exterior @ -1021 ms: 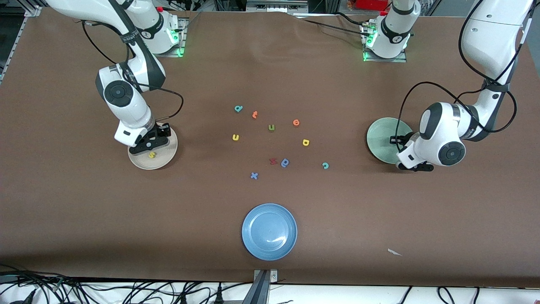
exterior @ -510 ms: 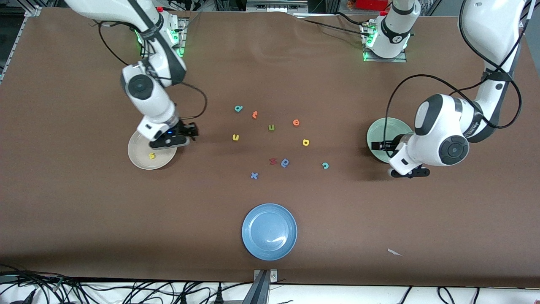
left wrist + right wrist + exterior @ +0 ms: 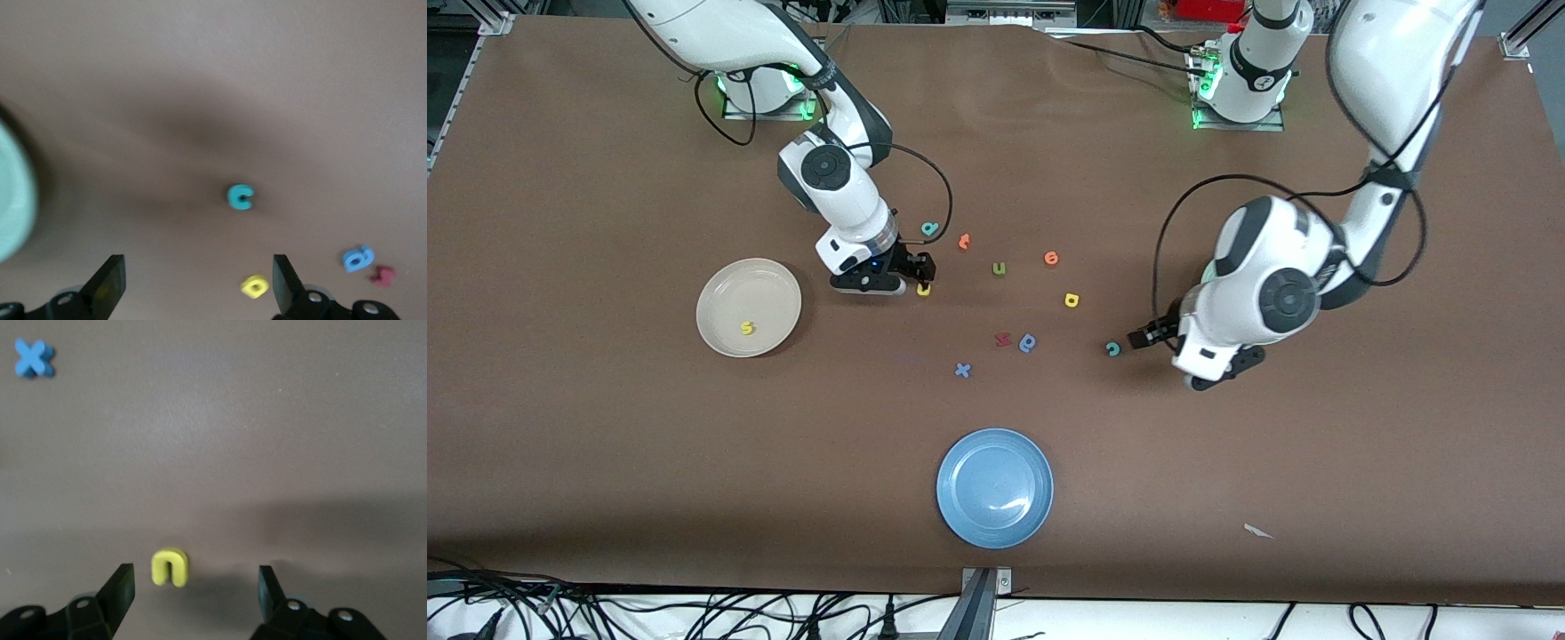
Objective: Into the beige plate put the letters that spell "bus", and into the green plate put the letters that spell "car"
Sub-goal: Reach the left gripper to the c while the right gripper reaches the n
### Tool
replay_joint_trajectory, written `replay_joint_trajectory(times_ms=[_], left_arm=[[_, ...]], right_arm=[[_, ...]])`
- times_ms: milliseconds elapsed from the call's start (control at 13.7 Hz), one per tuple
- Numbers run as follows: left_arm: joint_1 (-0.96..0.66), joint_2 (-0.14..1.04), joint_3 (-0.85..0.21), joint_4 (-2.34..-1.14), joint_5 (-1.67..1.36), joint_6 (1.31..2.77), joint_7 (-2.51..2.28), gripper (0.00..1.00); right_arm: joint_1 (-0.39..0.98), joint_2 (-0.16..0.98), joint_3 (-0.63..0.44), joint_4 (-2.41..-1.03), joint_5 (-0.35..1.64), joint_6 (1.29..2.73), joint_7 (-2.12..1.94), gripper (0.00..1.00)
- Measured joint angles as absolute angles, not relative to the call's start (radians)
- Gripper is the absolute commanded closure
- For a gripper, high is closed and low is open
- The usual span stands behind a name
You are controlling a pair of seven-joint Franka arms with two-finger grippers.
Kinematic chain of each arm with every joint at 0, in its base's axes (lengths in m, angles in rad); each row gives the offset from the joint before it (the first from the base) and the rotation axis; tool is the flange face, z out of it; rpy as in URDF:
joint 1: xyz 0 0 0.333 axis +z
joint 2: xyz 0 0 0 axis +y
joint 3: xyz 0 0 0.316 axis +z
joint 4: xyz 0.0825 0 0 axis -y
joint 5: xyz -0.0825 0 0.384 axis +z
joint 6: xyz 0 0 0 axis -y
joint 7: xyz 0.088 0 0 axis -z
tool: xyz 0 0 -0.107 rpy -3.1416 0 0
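Alignment is what this step calls for, since both arms are going for tiny foam letters at once.

At mid-height of the front view, toward the right arm's end of the table, the beige plate (image 3: 720, 289) holds the yellow "s" (image 3: 747, 328). Next along, the right gripper (image 3: 914, 274) hangs low over the yellow "u" (image 3: 923, 289), with its jaws spread wide and nothing in them. In the right wrist view the "u" sits between the fingers but close to one of them. We judge it best to slide sideways until the letter is centred, then drop straight to the table (image 3: 605, 444) and close gently. The teal "b" (image 3: 930, 228) lies just above in the frame, and the olive-green "u" (image 3: 999, 268) is the one to leave alone.

Past the middle of the frame, the yellow "a" (image 3: 1072, 300) waits on the table. The teal "c" (image 3: 1112, 348) sits lower, just beside the left gripper (image 3: 1145, 336), whose jaws are also open and empty. In the left wrist view the "c" lies ahead of the fingertips, not yet between them. We would advance until it is framed, then descend. The green plate (image 3: 13, 193) shows at that view's edge, near enough for a short carry.
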State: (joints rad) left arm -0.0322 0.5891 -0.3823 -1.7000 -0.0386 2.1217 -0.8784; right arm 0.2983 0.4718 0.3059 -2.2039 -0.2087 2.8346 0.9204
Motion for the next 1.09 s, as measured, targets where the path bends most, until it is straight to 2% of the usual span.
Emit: replay_joint_trajectory(times_ms=[146, 219, 656, 802, 1021, 1094], left_arm=[[-0.067, 0.646, -0.381, -1.699, -0.039, 2.201, -0.966, 0.16], [-0.077, 0.668, -0.379, -1.699, -0.037, 2.223, -0.987, 0.23], [-0.085, 0.713, -0.366, -1.695, 0.065, 2.284, -1.072, 0.25], [-0.087, 0.723, -0.366, -1.695, 0.077, 2.304, -1.089, 0.29], [-0.098, 0.738, -0.366, -1.694, 0.077, 2.33, -1.093, 0.3], [-0.103, 0.743, -0.365, -1.694, 0.077, 2.341, -1.097, 0.35]], right_arm=[[0.311, 0.483, 0.293, -2.178, -0.209, 2.835, 0.979, 0.17], [0.327, 0.488, 0.278, -2.169, -0.209, 2.834, 1.001, 0.17], [0.433, 0.516, 0.212, -2.163, -0.209, 2.834, 1.07, 0.2], [0.456, 0.52, 0.199, -2.163, -0.209, 2.834, 1.085, 0.23], [0.461, 0.52, 0.191, -2.162, -0.209, 2.834, 1.086, 0.27], [0.461, 0.52, 0.19, -2.161, -0.209, 2.834, 1.087, 0.31]])
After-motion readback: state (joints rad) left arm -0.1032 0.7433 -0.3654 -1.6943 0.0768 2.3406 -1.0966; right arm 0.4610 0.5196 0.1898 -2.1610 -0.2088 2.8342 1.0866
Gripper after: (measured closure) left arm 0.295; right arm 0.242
